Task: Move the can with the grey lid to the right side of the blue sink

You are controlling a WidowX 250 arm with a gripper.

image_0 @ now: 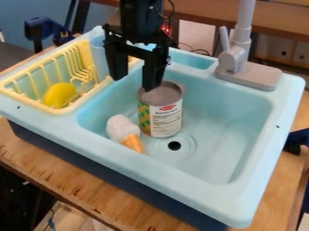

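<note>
1. Gripper. The black gripper [134, 83] hangs above the sink basin [211, 131], its 2 fingers spread apart with nothing held between them. 1 fingertip overlaps the top of the can in this view; whether it touches the lid cannot be told.

2. Can. The can [161, 115], with a plain metallic top and a printed label, stands upright on the basin floor, just behind the drain hole [174, 145]. It is the object nearest the gripper.

3. Ice cream. The toy ice cream [124, 131], a white scoop on an orange cone, lies in the basin beside the can, its cone pointing toward the drain side.

4. Rack. The yellow dish rack [91, 96] occupies the end of the toy sink [241, 212] at the view's left and holds 1 rounded yellow object [59, 94]. A pale blue cup-like object [98, 56] is at the rack's inner side.

5. Surroundings. The grey faucet [241, 49] rises behind the basin; the sink rests on a wooden table [60, 180].

6. Progress, as judged. The gripper is near the can but has no grasp on it; neither the can nor the ice cream is lifted from the basin. How much remains cannot be determined.
</note>
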